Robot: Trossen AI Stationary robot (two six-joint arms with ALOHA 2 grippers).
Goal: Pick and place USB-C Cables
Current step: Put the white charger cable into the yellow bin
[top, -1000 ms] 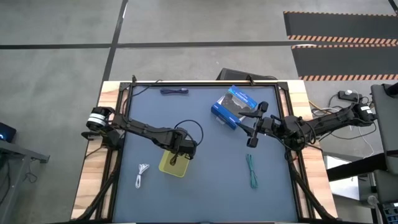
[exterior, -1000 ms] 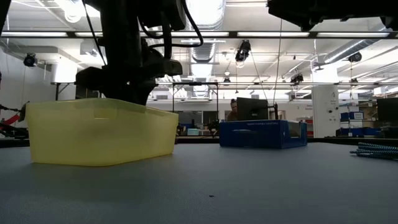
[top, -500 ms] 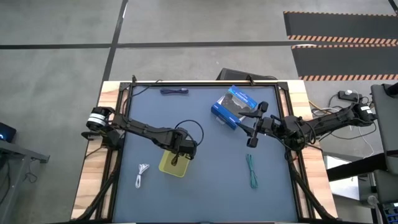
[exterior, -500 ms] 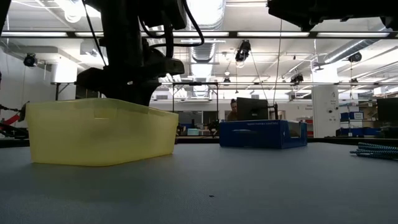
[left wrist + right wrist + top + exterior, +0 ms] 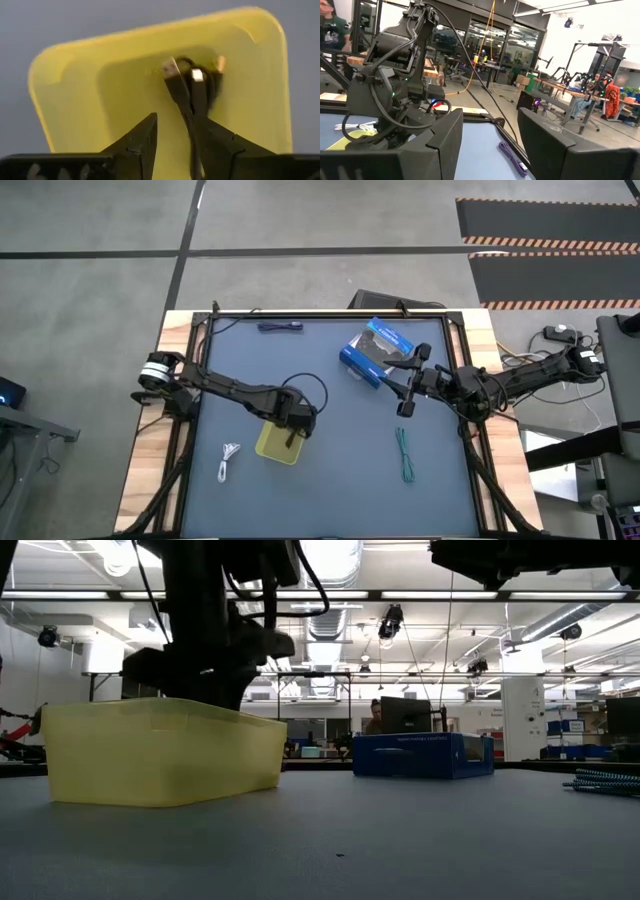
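My left gripper [image 5: 296,423] is open above the yellow tray [image 5: 272,446], fingers pointing down into it [image 5: 175,145]. The black cable [image 5: 192,85] lies bundled on the tray floor, and its tail runs up between my fingers, close to one of them. The white cable [image 5: 228,455] lies on the mat to the left of the tray. The teal cable [image 5: 405,452] lies toward the right, and the purple cable [image 5: 280,327] near the far edge. My right gripper [image 5: 405,395] waits open above the mat beside the blue box; its wrist view [image 5: 490,135] shows the fingers wide apart. My left gripper has the black cable's tail [image 5: 194,130] running along the inner side of one finger [image 5: 215,145]. I cannot tell whether the finger touches it. The bundle's connector ends [image 5: 172,67] rest on the tray floor.
A blue and black retail box [image 5: 378,350] sits on the mat right of centre, toward the far edge, also in the low view [image 5: 420,755]. The tray's wall [image 5: 160,750] stands at the left of the low view, and the teal cable [image 5: 605,780] at its right edge. People and benches show beyond the table.
The left gripper has stayed over the tray. The black cable below it has shifted a little within the tray, toward the gripper. The right arm has kept still.
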